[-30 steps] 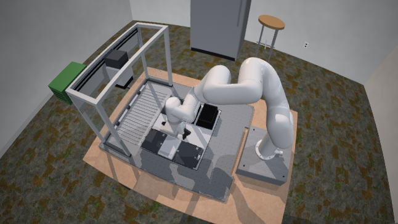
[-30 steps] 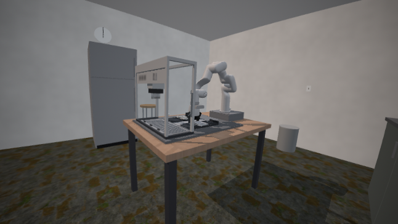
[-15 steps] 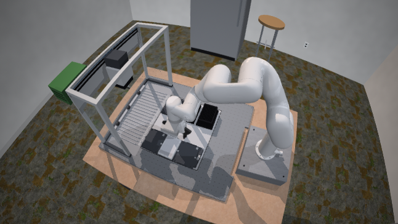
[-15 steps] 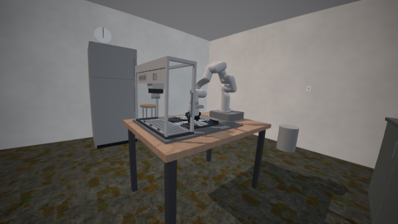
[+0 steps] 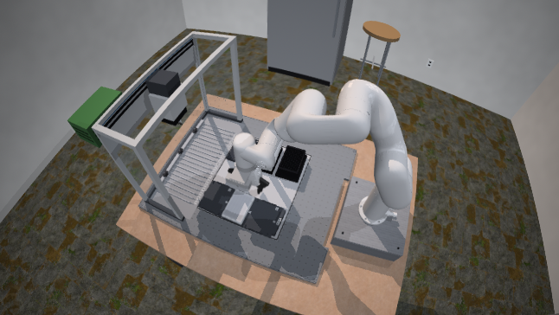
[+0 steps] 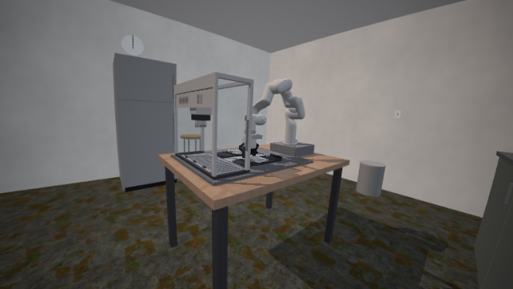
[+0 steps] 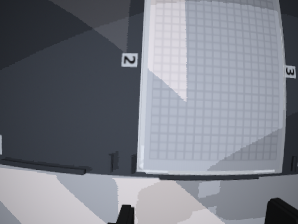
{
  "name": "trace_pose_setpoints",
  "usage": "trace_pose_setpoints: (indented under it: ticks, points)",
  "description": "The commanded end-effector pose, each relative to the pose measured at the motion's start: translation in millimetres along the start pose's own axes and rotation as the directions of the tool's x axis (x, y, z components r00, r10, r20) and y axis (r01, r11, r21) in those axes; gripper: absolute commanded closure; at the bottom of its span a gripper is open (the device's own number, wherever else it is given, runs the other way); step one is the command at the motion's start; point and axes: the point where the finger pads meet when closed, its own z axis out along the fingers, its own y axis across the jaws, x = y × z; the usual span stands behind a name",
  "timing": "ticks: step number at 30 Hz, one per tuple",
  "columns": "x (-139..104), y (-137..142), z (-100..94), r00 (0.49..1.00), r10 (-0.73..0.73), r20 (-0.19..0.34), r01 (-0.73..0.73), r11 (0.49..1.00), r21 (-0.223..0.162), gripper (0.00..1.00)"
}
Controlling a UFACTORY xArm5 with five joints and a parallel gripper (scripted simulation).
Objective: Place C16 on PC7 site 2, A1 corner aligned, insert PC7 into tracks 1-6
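The dark carrier PC7 (image 5: 248, 213) lies on the apron in front of the rails (image 5: 196, 160), square to them. The pale, fine-gridded 384-well plate C16 (image 5: 237, 207) rests on its middle site. In the wrist view the plate (image 7: 209, 70) lies between the marks 2 (image 7: 129, 60) and 3 (image 7: 290, 71), with its edges parallel to the carrier's. My gripper (image 5: 246, 179) hangs just above the carrier's near edge, open and empty; its fingertips show at the bottom of the wrist view, clear of the plate. The black deep-well block C51 (image 5: 291, 162) sits in its nest. The arm hides C15.
The instrument's open frame (image 5: 169, 117) stands over the rails, with a dark head (image 5: 163, 83) midway along it. The arm's base block (image 5: 372, 221) is at the right. A green box (image 5: 93, 114) sits beyond the frame.
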Motion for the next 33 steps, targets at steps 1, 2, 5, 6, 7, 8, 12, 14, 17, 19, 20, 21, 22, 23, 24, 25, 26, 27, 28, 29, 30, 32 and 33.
trace_pose_setpoints:
  ticks: [1,2,5,6,7,8,12,14,17,19,20,21,22,23,24,25,26,27,28,29,30,32,33]
  points:
    - [0,1,-8.3,1.000,0.000,0.000,0.000,1.000,-0.004,0.00]
    - [0,1,-9.9,1.000,0.000,0.000,0.000,1.000,-0.004,0.00]
    - [0,1,-11.6,1.000,0.000,0.000,0.000,1.000,-0.004,0.00]
    - [0,1,-13.3,1.000,0.000,0.000,0.000,1.000,-0.004,0.00]
    - [0,1,-15.0,1.000,0.000,0.000,0.000,1.000,-0.004,0.00]
    - [0,1,-16.6,1.000,0.000,0.000,0.000,1.000,-0.004,0.00]
    - [0,1,-23.3,1.000,0.000,0.000,0.000,1.000,-0.004,0.00]
    - [0,1,-26.6,1.000,0.000,0.000,0.000,1.000,-0.004,0.00]
    - [0,1,-31.6,1.000,0.000,0.000,0.000,1.000,-0.004,0.00]
    - [0,1,-35.0,1.000,0.000,0.000,0.000,1.000,-0.004,0.00]
    - [0,1,-35.0,1.000,0.000,0.000,0.000,1.000,-0.004,0.00]
    - [0,1,-35.0,1.000,0.000,0.000,0.000,1.000,-0.004,0.00]
    - [0,1,-36.7,1.000,0.000,0.000,0.000,1.000,-0.004,0.00]
    - [0,1,-38.3,1.000,0.000,0.000,0.000,1.000,-0.004,0.00]
    - [0,1,-40.0,1.000,0.000,0.000,0.000,1.000,-0.004,0.00]
    - [0,1,-41.7,1.000,0.000,0.000,0.000,1.000,-0.004,0.00]
    - [0,1,-43.3,1.000,0.000,0.000,0.000,1.000,-0.004,0.00]
    - [0,1,-45.0,1.000,0.000,0.000,0.000,1.000,-0.004,0.00]
    - [0,1,-46.7,1.000,0.000,0.000,0.000,1.000,-0.004,0.00]
    - [0,1,-48.3,1.000,0.000,0.000,0.000,1.000,-0.004,0.00]
    - [0,1,-50.0,1.000,0.000,0.000,0.000,1.000,-0.004,0.00]
    - [0,1,-53.3,1.000,0.000,0.000,0.000,1.000,-0.004,0.00]
    - [0,1,-55.0,1.000,0.000,0.000,0.000,1.000,-0.004,0.00]
